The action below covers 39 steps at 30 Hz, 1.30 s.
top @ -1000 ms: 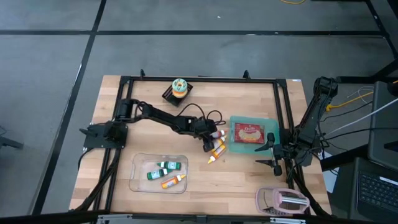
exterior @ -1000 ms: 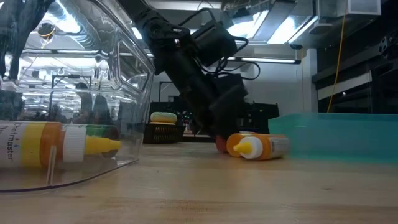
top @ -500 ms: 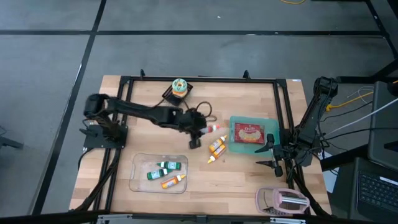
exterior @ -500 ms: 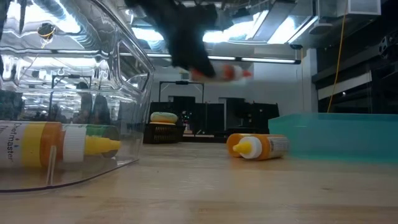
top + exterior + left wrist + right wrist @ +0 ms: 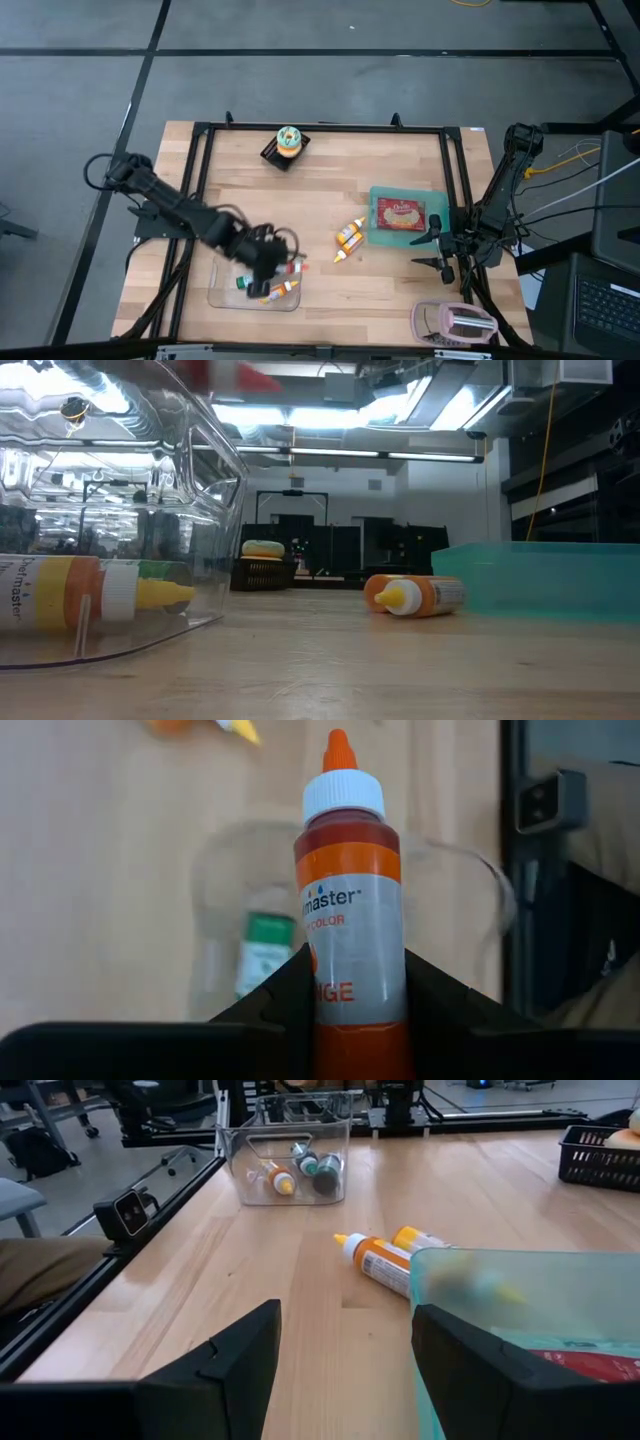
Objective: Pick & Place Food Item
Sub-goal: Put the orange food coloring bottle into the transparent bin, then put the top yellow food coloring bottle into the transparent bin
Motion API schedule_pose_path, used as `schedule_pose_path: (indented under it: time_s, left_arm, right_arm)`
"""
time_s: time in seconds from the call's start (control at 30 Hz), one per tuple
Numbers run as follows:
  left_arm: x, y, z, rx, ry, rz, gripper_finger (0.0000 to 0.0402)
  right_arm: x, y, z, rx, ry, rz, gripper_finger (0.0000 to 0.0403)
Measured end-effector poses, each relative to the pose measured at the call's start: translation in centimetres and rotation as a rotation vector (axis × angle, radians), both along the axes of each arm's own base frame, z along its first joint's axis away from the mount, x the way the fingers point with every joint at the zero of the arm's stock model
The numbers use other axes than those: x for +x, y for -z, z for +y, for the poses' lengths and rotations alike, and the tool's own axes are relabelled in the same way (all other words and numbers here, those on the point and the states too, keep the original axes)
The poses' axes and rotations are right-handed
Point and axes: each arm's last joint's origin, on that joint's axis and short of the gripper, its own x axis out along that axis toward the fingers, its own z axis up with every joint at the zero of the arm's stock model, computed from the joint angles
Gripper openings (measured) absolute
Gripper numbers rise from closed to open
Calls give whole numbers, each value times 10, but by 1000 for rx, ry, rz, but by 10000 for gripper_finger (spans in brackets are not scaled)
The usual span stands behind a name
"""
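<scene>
My left gripper (image 5: 276, 268) is shut on an orange food-colour bottle (image 5: 350, 920) with a white cap and orange tip. It hangs over the clear plastic bin (image 5: 228, 262) near the table's front left. In the bin lie two green bottles (image 5: 262, 950) and an orange bottle (image 5: 70, 598). Two more orange bottles (image 5: 348, 238) lie on their sides on the wood beside the teal tray (image 5: 380, 232). My right gripper (image 5: 440, 252) waits open at the table's right edge, nothing between its fingers (image 5: 215, 1365). My left gripper pinches the bottle's lower body (image 5: 352, 1005) between its two fingers (image 5: 285, 995), one on each side. The bottle lies along the fingers, its cap (image 5: 343, 792) pointing away from the wrist. The fingers slant down from above. The bottle is lifted clear, above the bin.
The teal tray holds a flat red food packet (image 5: 400, 214). A black basket with a doughnut (image 5: 288, 141) stands at the far edge. A pink-lidded box (image 5: 455, 322) sits at the near right corner. Black frame rails (image 5: 330, 128) border the table.
My left gripper has lifted one orange bottle off the table beside the teal tray. It has carried the bottle up and toward the table's near left, turning as it went, and now stands over the clear bin. Two orange bottles stay where they lay.
</scene>
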Motion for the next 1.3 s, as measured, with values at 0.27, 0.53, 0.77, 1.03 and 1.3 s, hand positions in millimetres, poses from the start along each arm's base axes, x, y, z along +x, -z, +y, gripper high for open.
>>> schedule_pose_path:
  time_s: [0.27,0.53,0.77,1.03,1.3]
  left_arm:
    - [-25,19,-43,-4,-51,57,109]
    - [-45,62,-45,34,-142,167,136]
    - [-44,66,-46,34,-145,114,177]
    - [-42,55,-47,32,-125,-6,232]
    - [-11,40,-26,155,-150,-277,242]
  right_arm:
    - [0,0,0,-4,2,-2,224]
    - [0,0,0,-6,5,-3,224]
    - [0,0,0,-6,5,-3,224]
    - [0,0,0,-6,5,-3,224]
    - [0,0,-1,-8,18,-9,224]
